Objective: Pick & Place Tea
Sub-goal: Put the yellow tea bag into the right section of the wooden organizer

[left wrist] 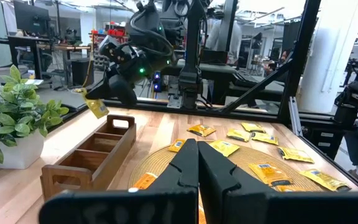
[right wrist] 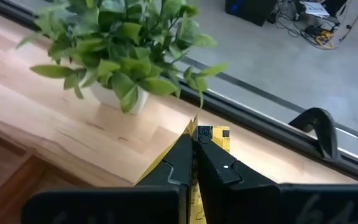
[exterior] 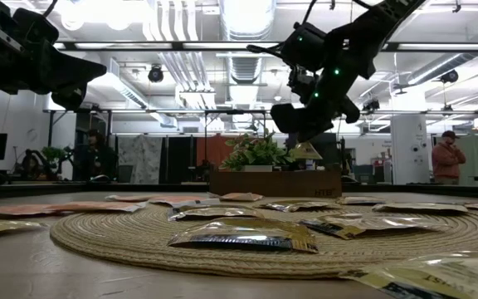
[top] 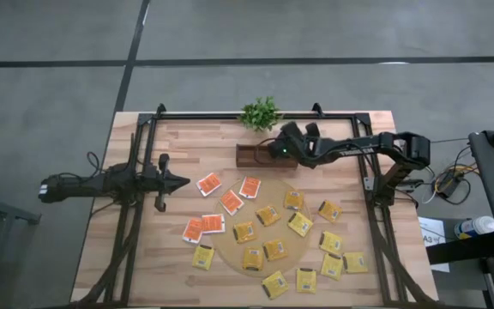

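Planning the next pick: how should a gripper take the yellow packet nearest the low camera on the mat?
The yellow packet lies flat on the mat. Probably come straight down and pinch one thin edge, since its broad face offers nothing to grip.

Wooden table (top: pixel 144 266): round woven mat (top: pixel 230 251), tea packets (top: pixel 208 184), wooden compartment tray (top: pixel 251 156), potted plant (top: pixel 261 112).

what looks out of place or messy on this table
Nothing damaged or spilled. The tea packets lie scattered at odd angles, some on the round mat, some off it on the table. The wooden box looks empty. The right gripper holds one yellow packet above it.
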You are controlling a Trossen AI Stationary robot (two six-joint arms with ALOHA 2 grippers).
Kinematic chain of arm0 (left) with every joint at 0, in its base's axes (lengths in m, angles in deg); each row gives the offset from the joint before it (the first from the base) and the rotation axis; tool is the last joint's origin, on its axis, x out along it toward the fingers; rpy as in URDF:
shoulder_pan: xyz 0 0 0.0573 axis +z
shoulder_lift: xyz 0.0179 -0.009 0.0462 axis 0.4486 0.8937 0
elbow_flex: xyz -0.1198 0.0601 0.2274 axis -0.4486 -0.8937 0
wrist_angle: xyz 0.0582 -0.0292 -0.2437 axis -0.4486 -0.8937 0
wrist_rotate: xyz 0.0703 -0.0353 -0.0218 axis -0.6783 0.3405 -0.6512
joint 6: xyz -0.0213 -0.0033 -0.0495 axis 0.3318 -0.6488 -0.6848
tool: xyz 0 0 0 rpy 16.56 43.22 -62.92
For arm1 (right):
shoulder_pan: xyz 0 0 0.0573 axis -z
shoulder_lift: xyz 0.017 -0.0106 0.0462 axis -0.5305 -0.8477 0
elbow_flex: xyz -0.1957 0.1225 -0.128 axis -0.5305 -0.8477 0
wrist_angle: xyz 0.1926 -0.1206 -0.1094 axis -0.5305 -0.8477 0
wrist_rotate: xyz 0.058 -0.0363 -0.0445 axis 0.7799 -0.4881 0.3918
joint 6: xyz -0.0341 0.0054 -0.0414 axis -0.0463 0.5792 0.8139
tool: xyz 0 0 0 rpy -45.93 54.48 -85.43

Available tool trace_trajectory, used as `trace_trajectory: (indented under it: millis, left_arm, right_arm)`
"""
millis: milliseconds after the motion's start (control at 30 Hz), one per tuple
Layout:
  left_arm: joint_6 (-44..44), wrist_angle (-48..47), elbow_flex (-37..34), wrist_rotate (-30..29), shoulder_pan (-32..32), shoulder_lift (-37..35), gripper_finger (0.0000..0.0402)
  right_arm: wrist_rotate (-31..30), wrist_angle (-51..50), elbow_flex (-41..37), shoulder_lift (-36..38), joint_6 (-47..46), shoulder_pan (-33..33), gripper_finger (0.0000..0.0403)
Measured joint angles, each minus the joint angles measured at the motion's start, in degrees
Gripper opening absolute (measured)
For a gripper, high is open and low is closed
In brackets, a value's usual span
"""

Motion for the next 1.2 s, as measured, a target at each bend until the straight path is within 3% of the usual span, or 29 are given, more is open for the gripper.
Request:
trace_trajectory:
  millis: [1200]
  left_arm:
    - [-0.01, 0.00, 0.00, -0.01, 0.02, 0.11, 0.0000]
  right_arm:
    - [3.48, 1.35, -3.72, -0.68, -3.89, -0.44, 0.0013]
